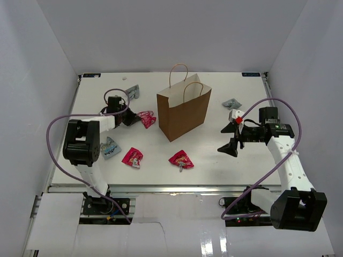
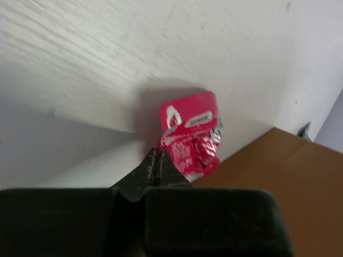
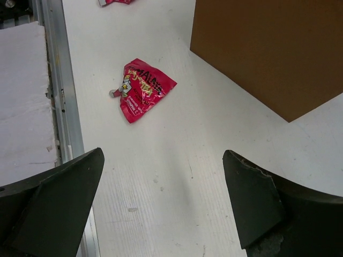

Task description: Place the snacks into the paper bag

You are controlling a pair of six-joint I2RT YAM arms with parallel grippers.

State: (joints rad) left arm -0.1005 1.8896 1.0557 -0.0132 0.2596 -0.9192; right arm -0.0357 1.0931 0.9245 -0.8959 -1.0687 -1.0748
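Observation:
The brown paper bag (image 1: pixel 182 111) stands upright and open in the middle of the table. My left gripper (image 1: pixel 132 118) is just left of it, low over the table, its jaws shut on the edge of a red snack packet (image 1: pixel 146 118); in the left wrist view the packet (image 2: pixel 190 134) sticks out from the closed fingertips (image 2: pixel 156 160) with the bag's side (image 2: pixel 289 182) behind it. My right gripper (image 1: pixel 230 146) hangs open and empty to the right of the bag. Two more red packets (image 1: pixel 132 157) (image 1: pixel 181 159) lie in front of the bag; the nearer one shows in the right wrist view (image 3: pixel 142 88).
A pale blue-grey packet (image 1: pixel 111 147) lies by the left arm. Grey packets lie at the back left (image 1: pixel 132 91) and right of the bag (image 1: pixel 231 104). The table's metal front rail (image 3: pixel 59 96) runs near the right gripper. White walls enclose the table.

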